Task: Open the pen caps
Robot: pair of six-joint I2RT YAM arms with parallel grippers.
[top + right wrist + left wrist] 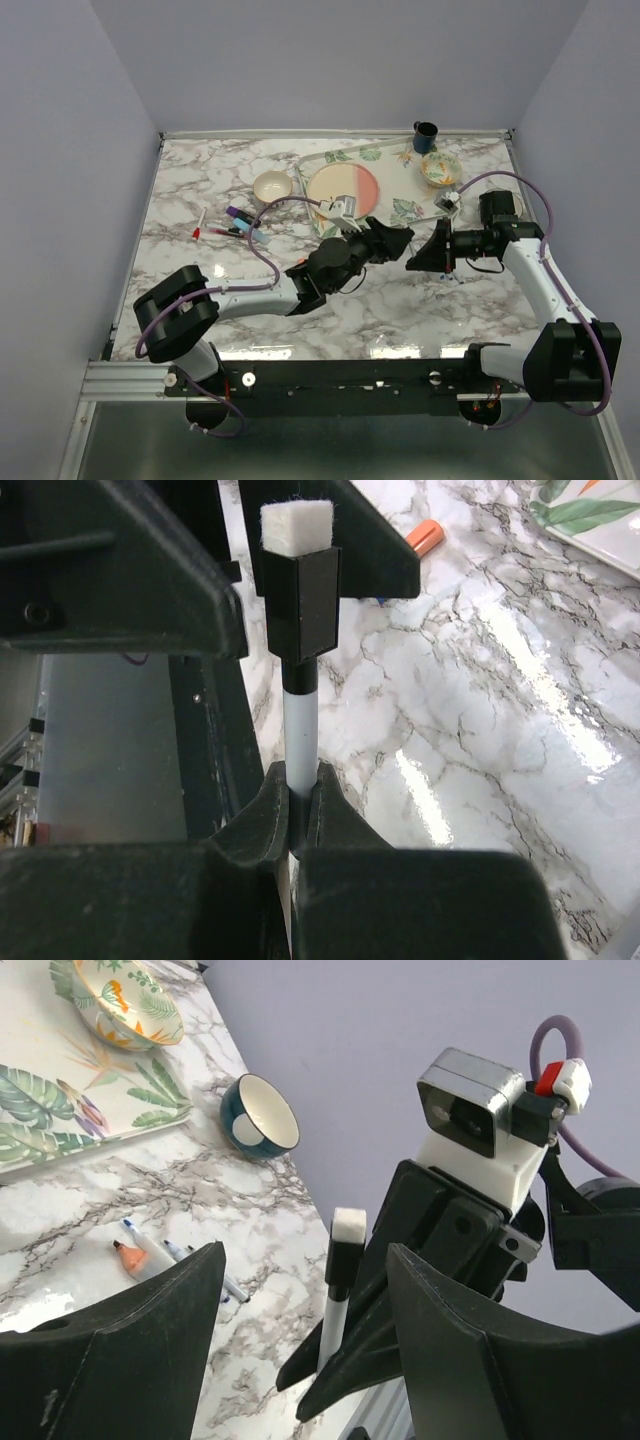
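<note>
Plainly the right gripper (293,792) is pinched tight on the white barrel of a pen (298,720), held up off the table (480,710). The pen's long axis runs across the other gripper's line of approach, with the black cap (300,600) at the free end. The left gripper (305,1260) faces it with jaws spread wide, and the cap sits in the gap between them, touching neither as far as I can make out. Freeing it looks like a matter of closing on the cap and pulling apart along that axis, though how deep the cap sits is hard to judge from these angles.
</note>
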